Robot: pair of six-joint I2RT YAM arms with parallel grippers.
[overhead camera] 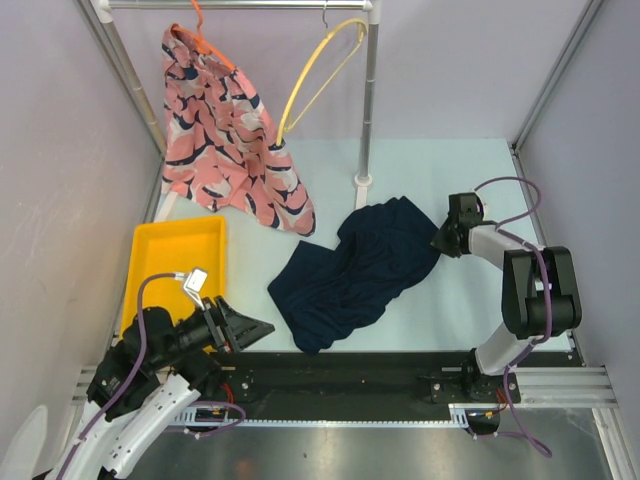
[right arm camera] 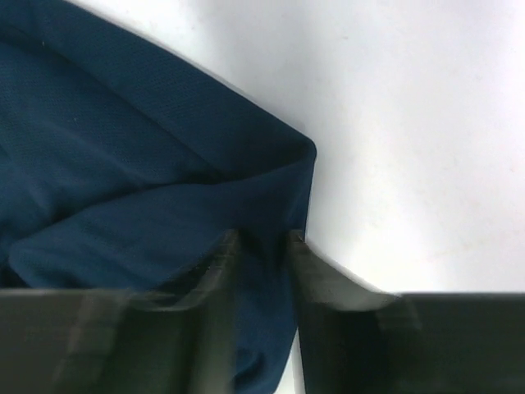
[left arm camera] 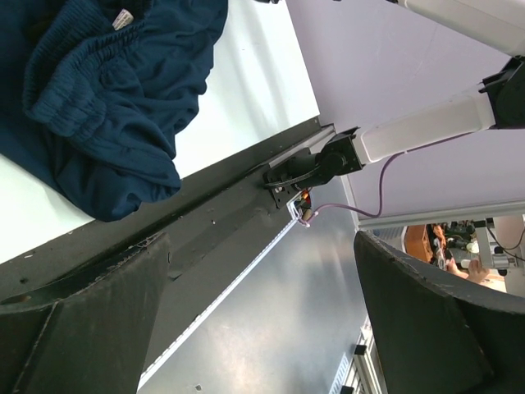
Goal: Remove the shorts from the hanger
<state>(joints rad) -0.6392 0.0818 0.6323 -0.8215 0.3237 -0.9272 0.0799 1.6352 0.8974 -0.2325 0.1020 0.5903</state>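
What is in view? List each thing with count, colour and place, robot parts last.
rail: one, white, far side
navy shorts: one, dark navy, crumpled on the table
printed shorts: one, salmon-pink, on the orange hanger
orange hanger: one, orange, rail's left
yellow hanger: one, yellow, bare, rail's right
tray: one, yellow, table's left
left gripper: one, black, open, near tray
right gripper: one, black, closing on navy shorts' edge

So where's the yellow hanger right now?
In the top view the empty yellow hanger hangs from the rail at the back, just right of the pink printed shorts, beyond the navy shorts lying on the table.
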